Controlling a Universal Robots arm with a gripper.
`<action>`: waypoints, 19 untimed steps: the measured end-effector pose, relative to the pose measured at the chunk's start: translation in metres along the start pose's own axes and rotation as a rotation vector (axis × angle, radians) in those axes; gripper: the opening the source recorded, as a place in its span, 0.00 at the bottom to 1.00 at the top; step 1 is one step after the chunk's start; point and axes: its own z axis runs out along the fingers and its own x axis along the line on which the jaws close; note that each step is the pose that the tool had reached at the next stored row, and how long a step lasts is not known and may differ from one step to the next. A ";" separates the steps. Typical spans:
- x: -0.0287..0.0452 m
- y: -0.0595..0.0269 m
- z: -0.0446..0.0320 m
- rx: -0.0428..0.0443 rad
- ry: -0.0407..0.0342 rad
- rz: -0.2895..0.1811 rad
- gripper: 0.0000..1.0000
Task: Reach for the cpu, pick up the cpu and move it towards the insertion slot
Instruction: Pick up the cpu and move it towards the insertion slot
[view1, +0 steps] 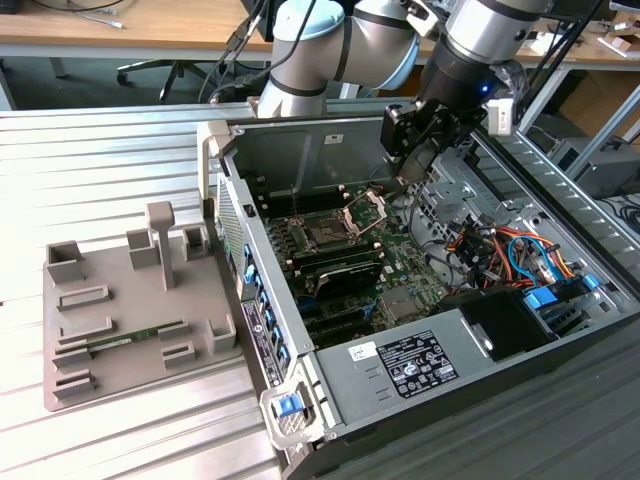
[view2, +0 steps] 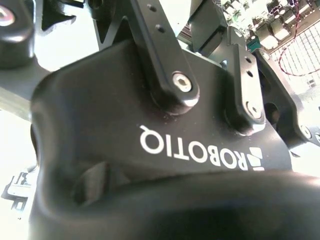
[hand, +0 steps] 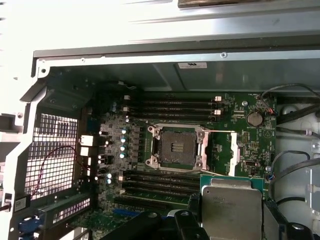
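The cpu (hand: 231, 206), a flat square chip with a pale silvery top on a green edge, sits between my gripper's dark fingers (hand: 192, 207) in the first wrist view. My gripper (view1: 410, 172) is shut on the cpu and hangs over the open computer case, above the motherboard. The insertion slot (view1: 327, 234) lies a little toward the exterior view's left of and below it. The slot (hand: 177, 146) is a dark square socket with its silver frame swung open. The gripper's black body (view2: 150, 125) and linkages show close up in the second wrist view.
Black memory slots (hand: 167, 105) run along both sides of the socket. Orange and blue cables (view1: 505, 250) crowd the case on the exterior view's right. The case wall (view1: 300, 150) stands behind. A grey fixture tray (view1: 120, 300) holding a green memory stick (view1: 130, 338) lies outside on the exterior view's left.
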 end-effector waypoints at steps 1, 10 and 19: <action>0.0000 0.0000 0.0003 0.0000 0.0000 0.000 0.55; 0.0000 -0.0003 0.0034 0.0001 0.0000 0.000 0.55; 0.0000 -0.0005 0.0074 0.0000 0.0000 0.000 0.55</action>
